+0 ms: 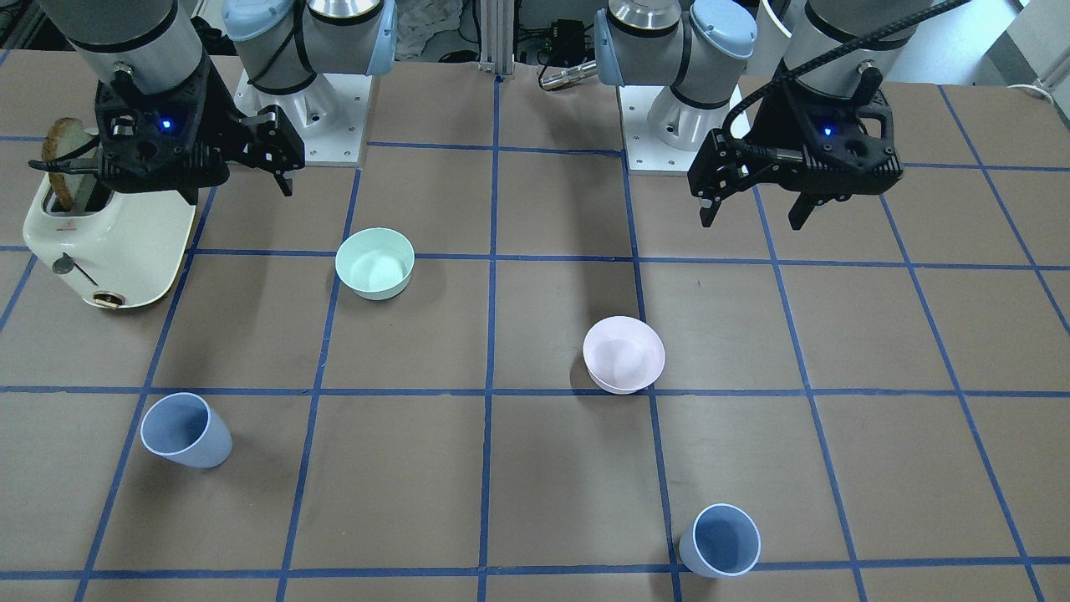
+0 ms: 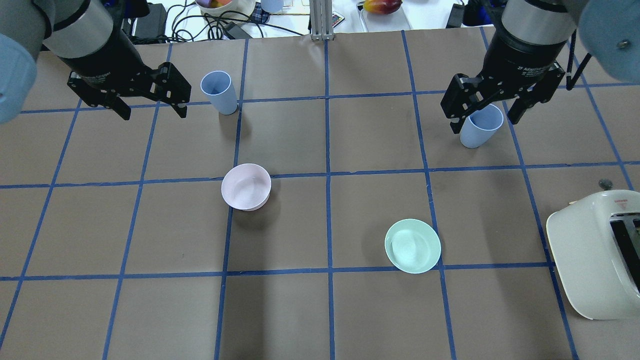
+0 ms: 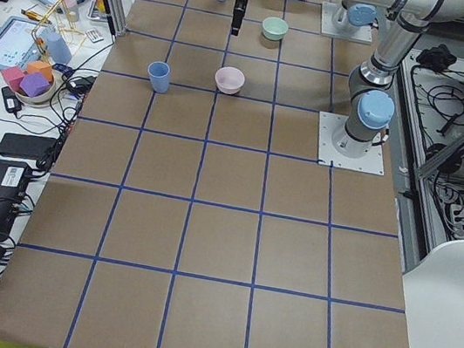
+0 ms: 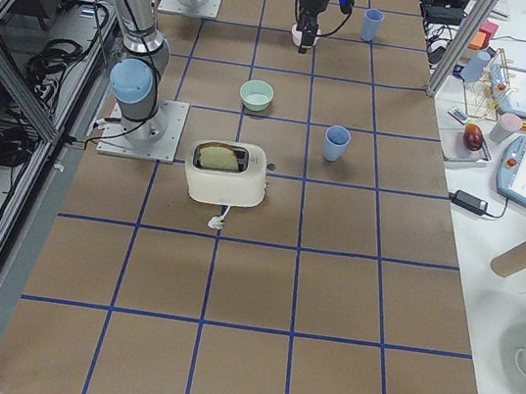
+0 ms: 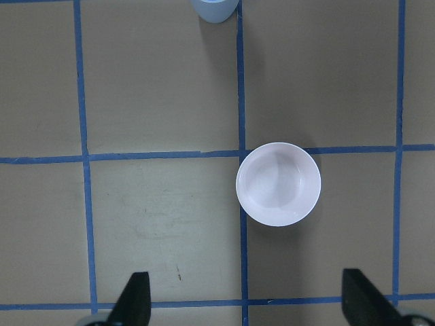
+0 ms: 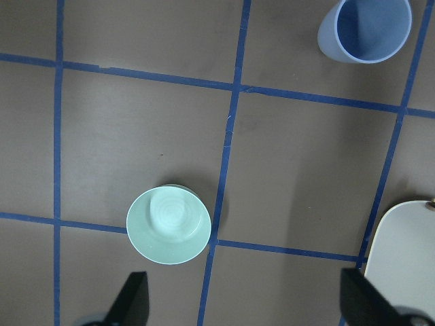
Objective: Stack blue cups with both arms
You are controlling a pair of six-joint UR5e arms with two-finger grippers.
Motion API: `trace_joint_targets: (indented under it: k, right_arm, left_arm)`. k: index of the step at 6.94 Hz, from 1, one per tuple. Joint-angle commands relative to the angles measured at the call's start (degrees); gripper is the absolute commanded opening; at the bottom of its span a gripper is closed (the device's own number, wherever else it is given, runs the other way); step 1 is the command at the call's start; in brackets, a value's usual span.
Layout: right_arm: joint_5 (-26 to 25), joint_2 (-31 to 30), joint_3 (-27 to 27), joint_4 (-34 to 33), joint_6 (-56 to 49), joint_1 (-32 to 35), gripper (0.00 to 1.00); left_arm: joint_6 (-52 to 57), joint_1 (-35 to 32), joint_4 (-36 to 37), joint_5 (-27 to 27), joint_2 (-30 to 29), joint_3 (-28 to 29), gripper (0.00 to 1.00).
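Both arms loom nearest in the overhead view, the left arm point(image 2: 75, 37) and the right arm point(image 2: 532, 35), each hanging high over the brown table point(image 2: 375, 310) with its grid of blue tape point(image 2: 327, 200). Left gripper point(image 2: 153, 112): fingers spread wide, nothing between them, and its wrist camera looks straight down past both fingertips. Right gripper point(image 2: 484, 120): same story, fingers wide apart and holding nothing. From overhead it seems to straddle a cup, but the front view puts it well above and well short of that cup. Over on the robot's right sits the cream toaster point(image 1: 109, 242), a slice of bread point(image 1: 60, 159) standing in its slot. Now the bowls, both upright: the mint-green bowl point(image 1: 374, 263) on the right arm's half, the pink bowl point(image 1: 624, 354) on the left arm's half, at a crossing of tape lines. And the cups: the right blue cup point(image 1: 185, 430) stands upright, mouth up, on the far side of the table from the robot, beyond the mint-green bowl. The left blue cup point(image 1: 719, 541) stands upright too, farther out still, just beside a tape line. Well apart, these two, each alone on the table, not stacked
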Motion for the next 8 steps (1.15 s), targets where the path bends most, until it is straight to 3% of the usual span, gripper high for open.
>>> trace_joint_targets:
  k: [1,7,8]
  right_arm:
    - [-0.02,0.19,-0.11,-0.09,0.12,-0.13,1.00]
    - [0.06,5.11,-1.07,-4.04,-3.12,-5.83,1.00]
    - [-0.37,6.42,-0.90,-7.09,-3.39,-7.75,1.00]
  left_arm:
    - [-0.02,0.00,0.09,-0.07,-0.03,-0.02,1.00]
    - [-0.02,0.00,0.09,-0.15,0.15,-0.02,1.00]
    - [-0.11,0.00,0.17,-0.50,-0.37,0.16,1.00]
